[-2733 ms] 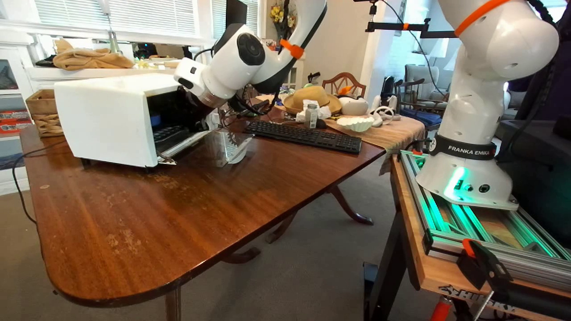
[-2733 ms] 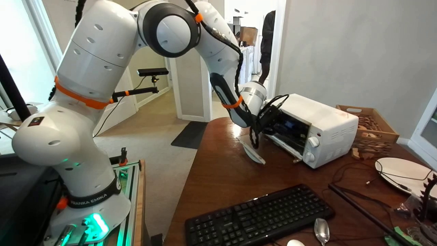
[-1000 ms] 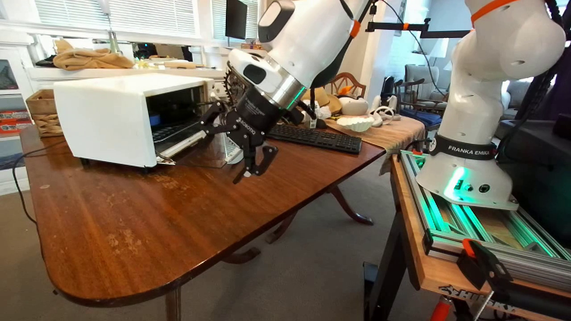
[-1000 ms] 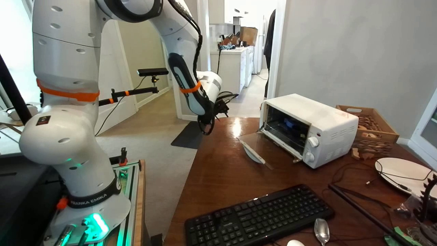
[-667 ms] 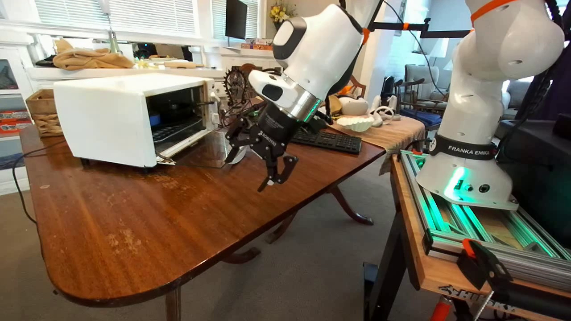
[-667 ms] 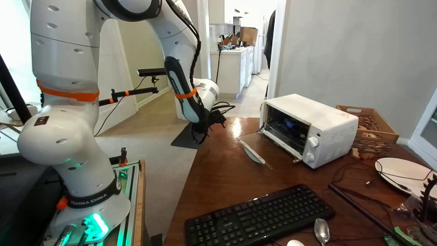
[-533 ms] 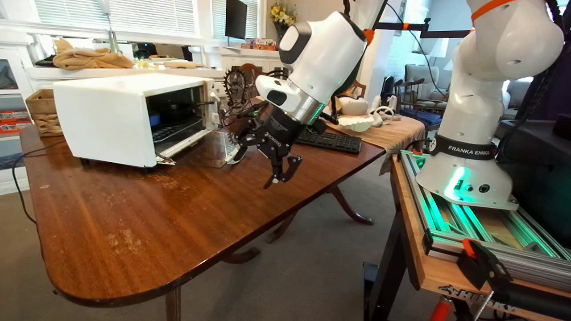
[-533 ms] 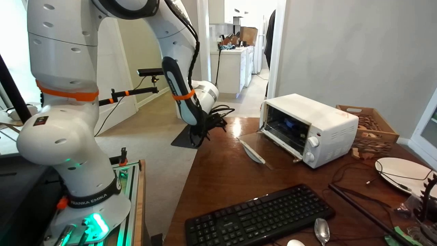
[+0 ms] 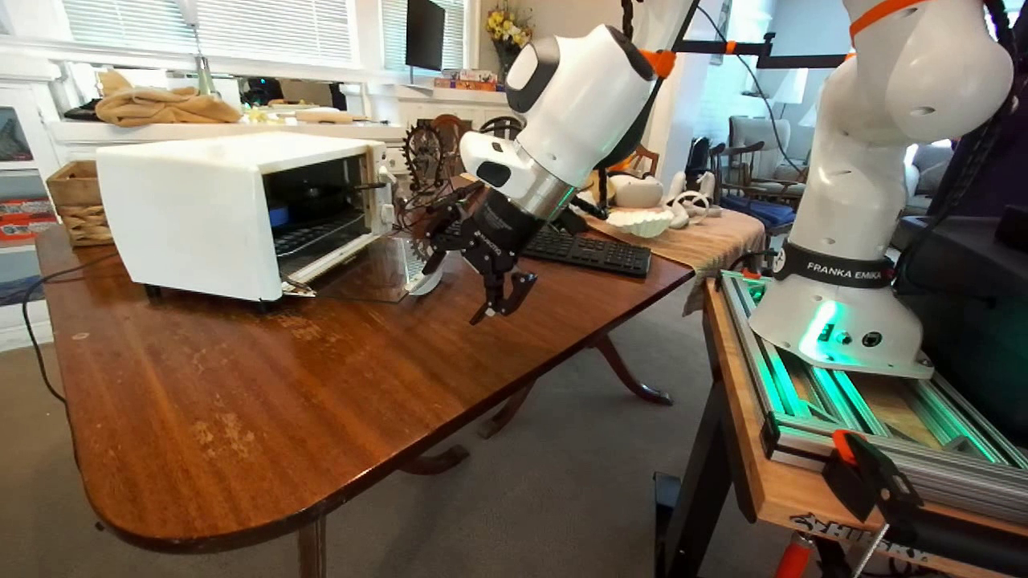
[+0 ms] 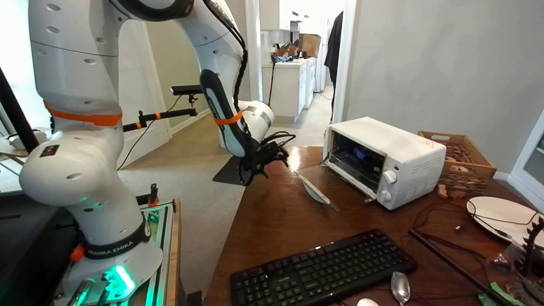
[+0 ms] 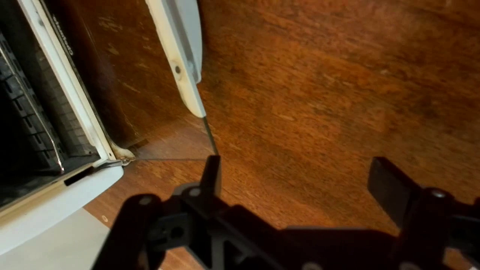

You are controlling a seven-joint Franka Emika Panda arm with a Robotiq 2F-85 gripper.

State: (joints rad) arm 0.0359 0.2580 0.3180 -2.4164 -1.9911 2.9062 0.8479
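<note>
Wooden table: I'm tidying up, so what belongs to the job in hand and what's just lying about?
Job in hand, apparently:
open gripper
toaster oven near it
oven's lowered glass door

Just lying about, probably:
black keyboard
spoon
white plate
basket

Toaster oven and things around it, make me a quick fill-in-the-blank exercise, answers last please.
The pincer, its jaws apart, holds ____.
The toaster oven has its door not shut but ____.
In an exterior view, it shows ____ white knobs.
The keyboard on the table is ____ in colour.

Missing words: nothing; open; two; black.
</note>
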